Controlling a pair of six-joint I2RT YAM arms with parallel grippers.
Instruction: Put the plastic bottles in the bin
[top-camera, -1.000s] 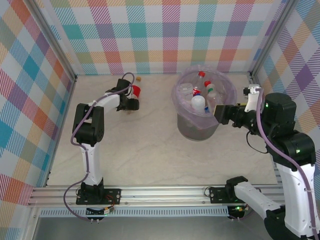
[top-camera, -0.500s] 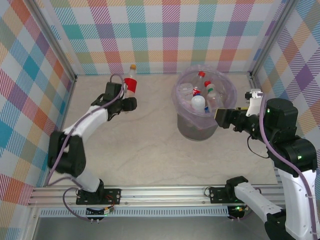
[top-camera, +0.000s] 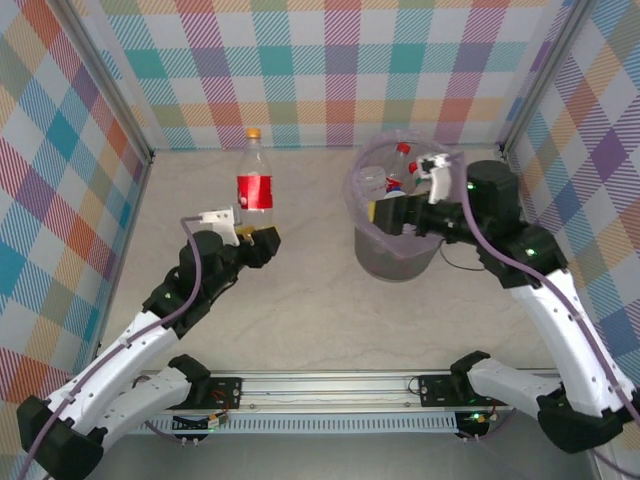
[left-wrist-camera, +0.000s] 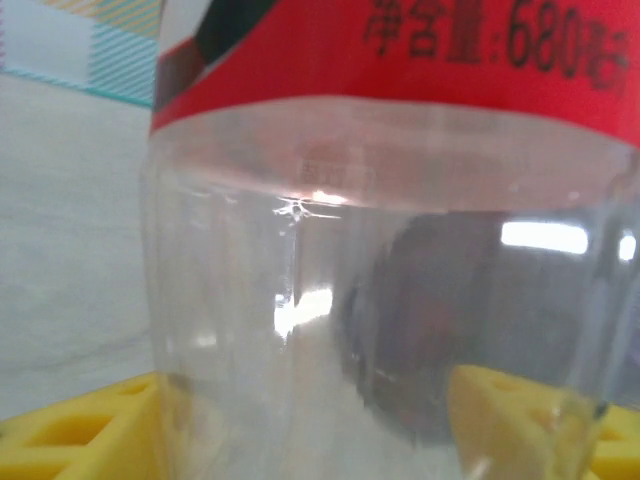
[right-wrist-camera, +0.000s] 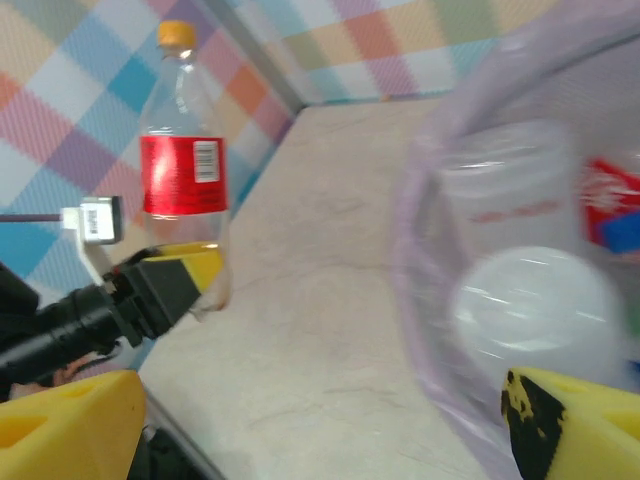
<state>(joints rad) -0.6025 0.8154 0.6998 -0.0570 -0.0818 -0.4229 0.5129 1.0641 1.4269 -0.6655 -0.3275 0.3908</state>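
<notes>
Step in hand: transfer of one bottle (top-camera: 254, 165) to the bin (top-camera: 388, 262). Pick judged done, carry in progress, drop not yet made.

Left gripper (top-camera: 256, 238): clenched on the clear lower body of the bottle, a yellow pad on either side in the left wrist view. Bottle upright, orange cap (top-camera: 254, 133) on top, well to the left of the bin, apparently lifted off the table (top-camera: 300, 300).

Right gripper (top-camera: 383, 213): spread wide, nothing between the fingers, hanging over the bin's left rim.

Inside the bin: several binned bottles (top-camera: 402, 160), clear, with red and white caps.

Next move (judgement):
- Swing the held bottle rightward to meet the right gripper, let that take it by its upper part, then release.
- Worth bringing the right gripper on leftward to take the bottle over, and checking the path, given the risk of contact between the two arms left of the bin.
- Tall, light, smooth bottle gripped low down, so likely to tilt in the grasp if swung fast.

Writing:
- Red label (left-wrist-camera: 400, 50) round the bottle's upper body.
- Black print cut off by the top of the left wrist view: "680" legible, preceded by Chinese characters and a colon, probably the net content.
- White barcode patch on the label in the right wrist view.
- Brand not readable.
- On the binned bottles, a red label with white script and some faint red print on a clear one, both too blurred to read.
</notes>
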